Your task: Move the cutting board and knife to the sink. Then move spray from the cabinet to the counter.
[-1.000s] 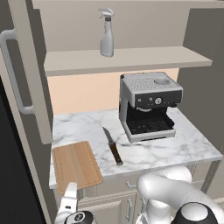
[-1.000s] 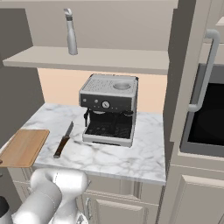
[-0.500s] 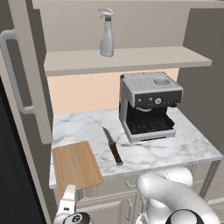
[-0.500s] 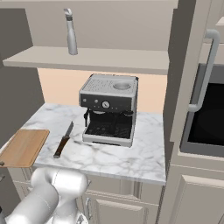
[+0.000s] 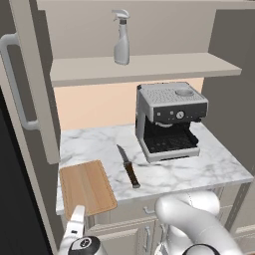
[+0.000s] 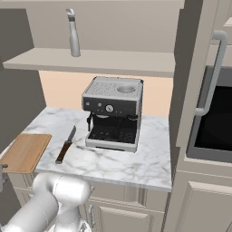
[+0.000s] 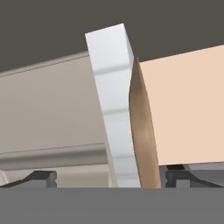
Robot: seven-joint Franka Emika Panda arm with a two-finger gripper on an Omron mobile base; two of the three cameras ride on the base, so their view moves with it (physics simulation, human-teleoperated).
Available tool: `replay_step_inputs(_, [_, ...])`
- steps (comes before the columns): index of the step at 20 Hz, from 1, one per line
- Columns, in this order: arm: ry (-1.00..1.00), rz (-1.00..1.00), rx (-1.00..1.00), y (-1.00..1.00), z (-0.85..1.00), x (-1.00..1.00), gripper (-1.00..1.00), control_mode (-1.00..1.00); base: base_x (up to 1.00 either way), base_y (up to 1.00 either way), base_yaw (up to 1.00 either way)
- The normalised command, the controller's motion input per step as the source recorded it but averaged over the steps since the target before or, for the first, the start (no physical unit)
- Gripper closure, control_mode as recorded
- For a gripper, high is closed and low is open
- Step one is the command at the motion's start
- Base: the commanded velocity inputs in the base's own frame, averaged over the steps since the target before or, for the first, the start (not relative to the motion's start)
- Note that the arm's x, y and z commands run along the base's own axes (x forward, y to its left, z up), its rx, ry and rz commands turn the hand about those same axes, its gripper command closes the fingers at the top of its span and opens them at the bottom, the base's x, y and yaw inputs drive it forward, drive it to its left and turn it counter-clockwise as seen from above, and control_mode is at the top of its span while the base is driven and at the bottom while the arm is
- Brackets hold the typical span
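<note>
The light-brown cutting board (image 5: 87, 191) lies at the counter's (image 5: 209, 167) front left corner, jutting over the edge. Beside it to the right is the knife (image 5: 128, 167), its blade pointing toward the wall. My gripper (image 5: 76, 219) hangs low, just in front of the board's front edge. In the hand view the gripper (image 7: 113, 179) is open, and the board (image 7: 142, 131) and the white counter slab (image 7: 114, 109) show edge-on between the fingertips (image 7: 41, 177). The spray (image 5: 121, 45) stands upright on the cabinet shelf (image 5: 144, 68). The board (image 6: 25, 152), knife (image 6: 66, 145) and spray (image 6: 73, 32) also show from the right.
A silver coffee machine (image 5: 169, 119) takes up the counter's right half, close to the knife. The cabinet door (image 5: 37, 89) stands open at the left with its curved handle (image 5: 17, 84). A dark oven (image 6: 213, 120) with a bar handle sits at the right.
The hand has edged slightly up toward the board's front edge. Board, knife and spray have not moved.
</note>
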Motion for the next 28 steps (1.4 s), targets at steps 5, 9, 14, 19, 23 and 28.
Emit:
replay_step_inputs(5, [-0.01,-0.01,0.0,0.04,-0.13,0.2,-1.0,-1.0,0.0,0.0,0.0])
replay_step_inputs(9, [-0.04,0.0,0.0,0.08,-0.11,0.0,-1.0,-1.0,0.0,0.0,0.0])
replay_step_inputs(14, [-0.07,0.0,0.0,0.08,0.01,0.0,-1.0,-1.0,0.0,0.0,0.0])
replay_step_inputs(19, [-0.06,0.0,0.0,0.05,0.09,0.0,-1.0,-1.0,0.0,0.0,0.0])
replay_step_inputs(23, [-0.02,0.0,0.0,0.01,0.1,0.01,-1.0,-1.0,0.0,0.0,0.0])
replay_step_inputs(28, [0.0,0.0,0.0,0.0,0.09,0.03,-1.0,-1.0,0.0,0.0,0.0])
